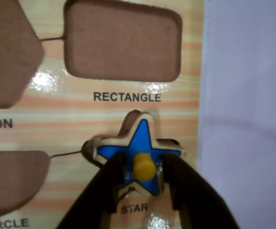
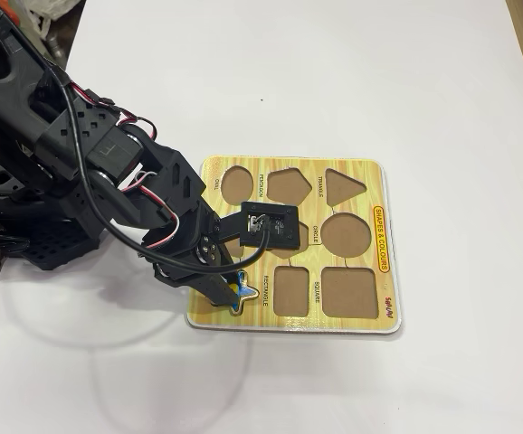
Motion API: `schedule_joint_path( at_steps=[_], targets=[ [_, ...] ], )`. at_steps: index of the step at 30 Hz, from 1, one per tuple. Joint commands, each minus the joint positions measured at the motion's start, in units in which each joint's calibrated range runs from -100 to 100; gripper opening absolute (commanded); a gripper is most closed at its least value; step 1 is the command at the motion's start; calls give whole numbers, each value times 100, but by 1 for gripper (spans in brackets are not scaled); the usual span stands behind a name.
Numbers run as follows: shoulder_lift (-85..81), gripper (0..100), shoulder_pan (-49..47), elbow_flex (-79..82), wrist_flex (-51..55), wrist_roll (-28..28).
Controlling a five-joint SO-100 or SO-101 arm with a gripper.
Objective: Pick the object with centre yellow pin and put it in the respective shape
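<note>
The blue star with the yellow knob (image 1: 143,138) lies over the star-shaped recess (image 1: 134,116) above the word STAR on the yellow board (image 1: 80,119). It sits slightly askew, and brown recess shows past its upper and left points. My gripper (image 1: 143,163) straddles the knob, with a black finger on each side and a narrow strip of blue showing between each finger and the knob. In the fixed view the gripper (image 2: 232,287) is down at the board's (image 2: 370,312) near-left corner, over the star (image 2: 246,292).
Empty recesses surround the star: rectangle (image 1: 123,43), hexagon (image 1: 9,47) and circle (image 1: 11,179). The white table (image 1: 248,119) begins just right of the board's edge. In the fixed view the arm's black base (image 2: 35,208) stands left of the board.
</note>
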Motion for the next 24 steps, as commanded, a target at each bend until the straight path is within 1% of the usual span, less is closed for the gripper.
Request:
schedule_joint_path(
  at_steps=[1,5,10,17,20,24],
  targets=[
    [20,11,-298,18,8,-30],
    [-14,11,-581,27,34,-35],
    [-47,11,-1294,0,-36,-61],
    [-64,10,-2222,-45,-44,-1092],
    [-315,10,-2271,-72,-44,-1243],
    [-1185,10,-2232,27,16,-1254]
  ],
)
